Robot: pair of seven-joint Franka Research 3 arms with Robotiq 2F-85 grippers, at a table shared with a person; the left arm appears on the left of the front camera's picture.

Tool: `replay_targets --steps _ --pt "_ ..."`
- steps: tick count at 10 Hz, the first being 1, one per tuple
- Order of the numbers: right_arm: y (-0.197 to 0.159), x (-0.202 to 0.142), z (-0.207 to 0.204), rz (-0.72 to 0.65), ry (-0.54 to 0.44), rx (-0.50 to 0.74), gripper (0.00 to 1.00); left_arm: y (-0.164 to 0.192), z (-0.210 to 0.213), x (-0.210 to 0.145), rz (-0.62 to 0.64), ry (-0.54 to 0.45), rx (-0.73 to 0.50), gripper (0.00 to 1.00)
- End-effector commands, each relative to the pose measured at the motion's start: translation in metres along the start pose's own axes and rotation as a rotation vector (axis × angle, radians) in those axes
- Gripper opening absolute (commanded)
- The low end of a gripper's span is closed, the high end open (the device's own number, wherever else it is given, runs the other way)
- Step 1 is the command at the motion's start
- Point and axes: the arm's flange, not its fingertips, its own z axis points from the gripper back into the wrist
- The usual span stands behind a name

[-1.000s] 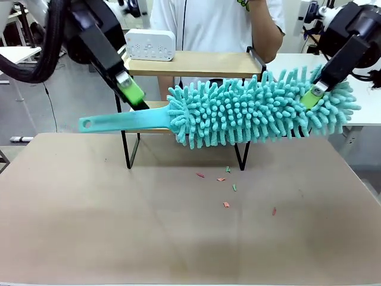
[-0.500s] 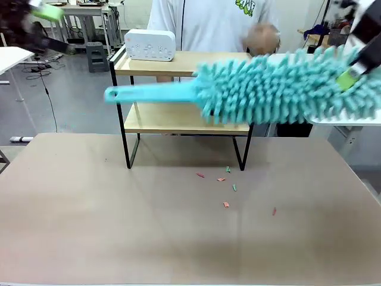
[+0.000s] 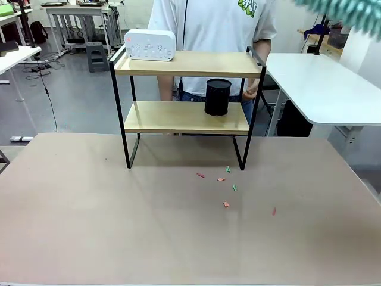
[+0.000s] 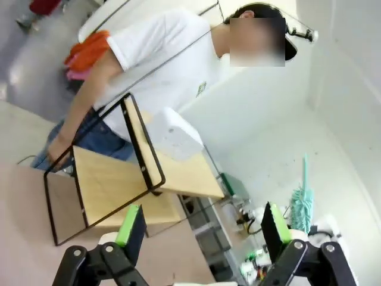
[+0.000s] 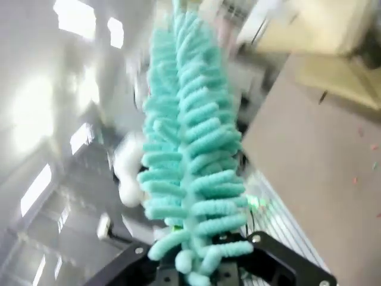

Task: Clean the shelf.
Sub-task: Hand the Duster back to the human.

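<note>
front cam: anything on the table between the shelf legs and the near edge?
Front view: a few small coloured scraps lie on the brown tabletop just in front of the shelf; nearer the edge it is bare.

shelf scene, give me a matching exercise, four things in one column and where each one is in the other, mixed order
Things:
1. white device
2. black cup
3. coloured scraps
4. teal duster

Places:
A. on the brown tabletop in front of the shelf
B. clamped in the right gripper
C. on the shelf's top board
D. on the shelf's lower board

Pairs: 1-C, 2-D, 3-A, 4-B
</note>
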Motion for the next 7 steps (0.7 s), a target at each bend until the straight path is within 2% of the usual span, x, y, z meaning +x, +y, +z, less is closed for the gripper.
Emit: replay_targets --steps 1,2,4,6,7 --pt "-0.021 -0.021 0.008 -0.135 -0.542 -0.084 0.00 0.000 -0.040 -0.013 -0.018 0.097 -0.149 1.00" --pt "-0.041 -0.032 0.015 -0.213 -0.571 -0.158 0.00 0.000 0.000 0.000 0.000 0.000 0.000 1.00" --pt "-0.075 -0.042 0.017 -0.382 -0.606 -0.326 0.00 0.000 0.000 0.000 0.000 0.000 0.000 1.00" --pt "-0.106 -0.034 0.010 -0.482 -0.616 -0.440 0.00 0.000 0.000 0.000 0.000 0.000 0.000 1.00" --pt "-0.126 -0.026 0.003 -0.506 -0.585 -0.450 0.00 0.000 0.000 0.000 0.000 0.000 0.000 1.00"
